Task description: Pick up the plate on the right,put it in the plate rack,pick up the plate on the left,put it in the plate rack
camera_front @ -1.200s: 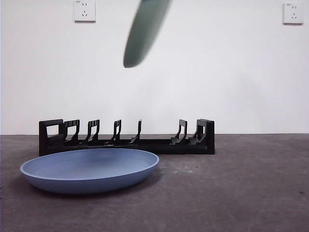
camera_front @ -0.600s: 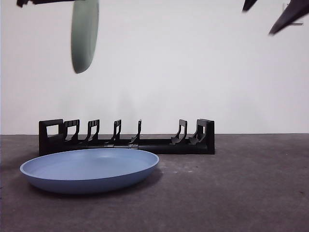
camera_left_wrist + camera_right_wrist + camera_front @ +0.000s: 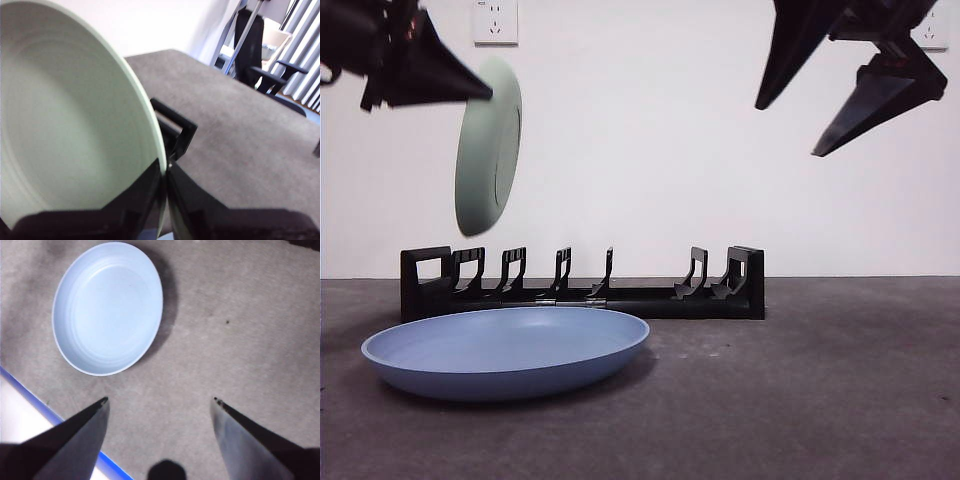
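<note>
My left hand pinches the round pale-green plate upright above the long black plastic rack; right hand hangs wide open over the desk, well to the right of the blue plate.

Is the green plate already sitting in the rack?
No, the left hand holds the green plate in the air above the rack.

The green plate looks like matt plastic, smooth with faint concentric rings on the inside and basically no shine. The blue plate has the same sort of finish, smooth and matt, with soft ridges stepping down into the bowl. The plate rack is black moulded plastic with a slight sheen on its edges. The table is covered in something grey, rough and felt-like, a bit mottled. Both hands look like dull black plastic, the left hand and the right hand alike.
</note>
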`<state>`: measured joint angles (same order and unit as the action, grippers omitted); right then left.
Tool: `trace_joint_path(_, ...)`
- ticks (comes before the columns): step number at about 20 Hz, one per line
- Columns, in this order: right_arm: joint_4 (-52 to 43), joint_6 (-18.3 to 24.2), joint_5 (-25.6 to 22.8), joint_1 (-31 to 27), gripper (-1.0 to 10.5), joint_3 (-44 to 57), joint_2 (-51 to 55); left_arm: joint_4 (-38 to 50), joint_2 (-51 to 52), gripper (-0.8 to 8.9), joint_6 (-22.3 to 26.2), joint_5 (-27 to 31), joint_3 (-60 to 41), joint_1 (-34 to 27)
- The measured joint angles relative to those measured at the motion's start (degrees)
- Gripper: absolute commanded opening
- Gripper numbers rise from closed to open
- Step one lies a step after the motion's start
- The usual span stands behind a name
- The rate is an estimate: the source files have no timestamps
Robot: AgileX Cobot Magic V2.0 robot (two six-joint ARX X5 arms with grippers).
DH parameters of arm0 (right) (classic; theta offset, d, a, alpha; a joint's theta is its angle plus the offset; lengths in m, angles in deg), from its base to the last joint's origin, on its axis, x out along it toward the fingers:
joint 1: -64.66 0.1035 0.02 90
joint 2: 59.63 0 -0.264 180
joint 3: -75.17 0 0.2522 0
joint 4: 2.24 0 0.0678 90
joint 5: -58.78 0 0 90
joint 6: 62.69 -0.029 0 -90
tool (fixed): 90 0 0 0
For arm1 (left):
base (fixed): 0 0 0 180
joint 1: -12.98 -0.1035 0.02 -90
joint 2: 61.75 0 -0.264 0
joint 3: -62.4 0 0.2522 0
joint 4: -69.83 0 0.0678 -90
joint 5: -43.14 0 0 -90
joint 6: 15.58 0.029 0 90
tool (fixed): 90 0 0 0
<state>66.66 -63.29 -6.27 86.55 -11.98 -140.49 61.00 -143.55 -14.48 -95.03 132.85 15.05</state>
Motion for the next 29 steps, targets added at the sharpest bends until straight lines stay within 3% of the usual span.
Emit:
trace_joint_path(11,-2.5,-2.1,-2.4,4.2,3.4,0.0,0.0,2.9,-7.4,-0.08,2.3,1.1,0.0,-0.1)
trace_joint_path(29,-4.0,-2.6,-4.2,5.8,3.4,0.0,0.0,1.5,-10.1,0.05,7.9,9.4,0.0,0.5)
